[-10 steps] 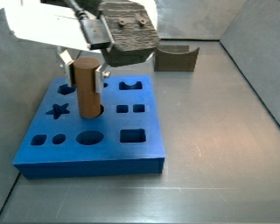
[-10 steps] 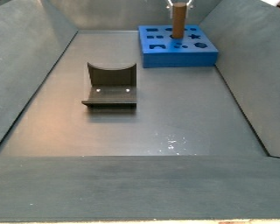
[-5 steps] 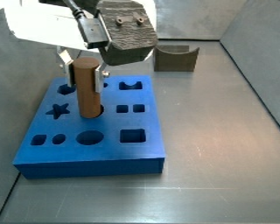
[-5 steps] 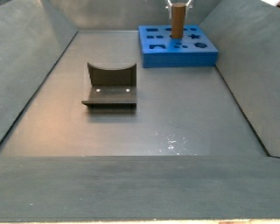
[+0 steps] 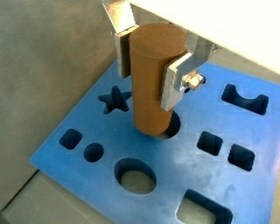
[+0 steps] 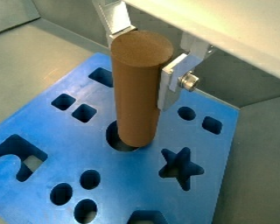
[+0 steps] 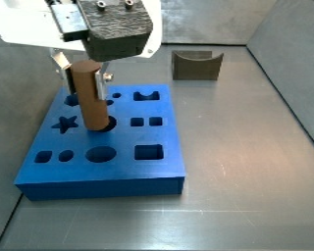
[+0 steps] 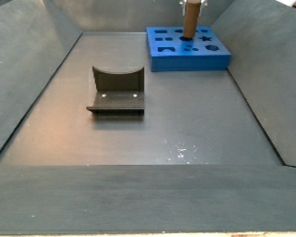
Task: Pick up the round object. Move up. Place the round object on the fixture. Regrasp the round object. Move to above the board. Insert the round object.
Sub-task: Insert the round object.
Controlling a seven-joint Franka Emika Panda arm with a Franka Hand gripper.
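Observation:
The round object (image 5: 152, 101) is a reddish-brown peg standing upright over the blue board (image 5: 101, 131). My gripper (image 5: 150, 68) is shut on its upper part, with a silver finger (image 5: 171, 80) pressed on each side. The peg's lower end is at the edge of a round hole beside the star hole (image 5: 113, 101). The same grip shows on the peg (image 6: 136, 87) under the gripper (image 6: 143, 63) above the board (image 6: 224, 166). In both side views the peg (image 7: 87, 98) (image 8: 188, 18) stands on the board (image 7: 121, 167) (image 8: 188, 57), gripper (image 7: 86, 71) above. The fixture (image 7: 196, 65) (image 8: 116, 91) stands apart on the floor, empty.
Grey walls enclose the metal floor (image 8: 163, 139) on all sides. The board lies near one wall (image 7: 16, 108). Other holes lie round the peg: squares (image 5: 224, 149), a notched slot (image 5: 245, 96) and round holes (image 5: 136, 178).
The gripper has shifted the peg slightly, to the left in the side view, and it stays shut on it. The fixture and board have not moved.

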